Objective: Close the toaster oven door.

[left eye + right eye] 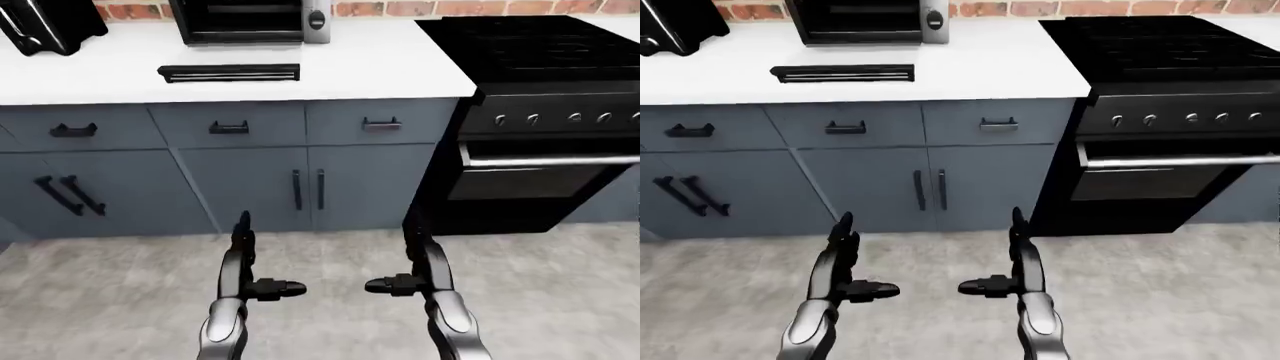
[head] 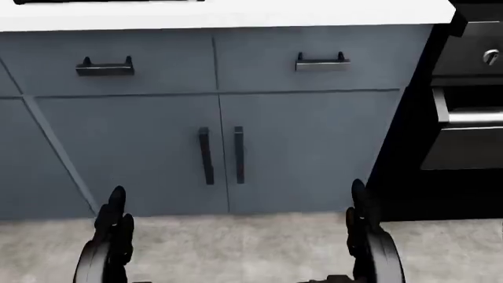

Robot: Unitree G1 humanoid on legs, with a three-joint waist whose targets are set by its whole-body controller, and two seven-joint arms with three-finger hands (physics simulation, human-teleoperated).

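Observation:
The toaster oven (image 1: 248, 21) stands on the white counter (image 1: 380, 67) at the top of the left-eye view, against the brick wall. Its door (image 1: 229, 73) hangs open, lying flat and dark toward the counter's edge. Both of my hands are low in the views, far below the counter and over the floor. My left hand (image 1: 245, 262) has its fingers straight up and thumb pointing right, open and empty. My right hand (image 1: 415, 262) mirrors it, open and empty. Neither touches anything.
Blue-grey cabinets with black handles (image 1: 308, 189) run under the counter. A black stove with an oven (image 1: 545, 120) stands at the right. A black appliance (image 1: 45, 26) sits at the counter's top left. Grey tiled floor (image 1: 110, 300) lies below.

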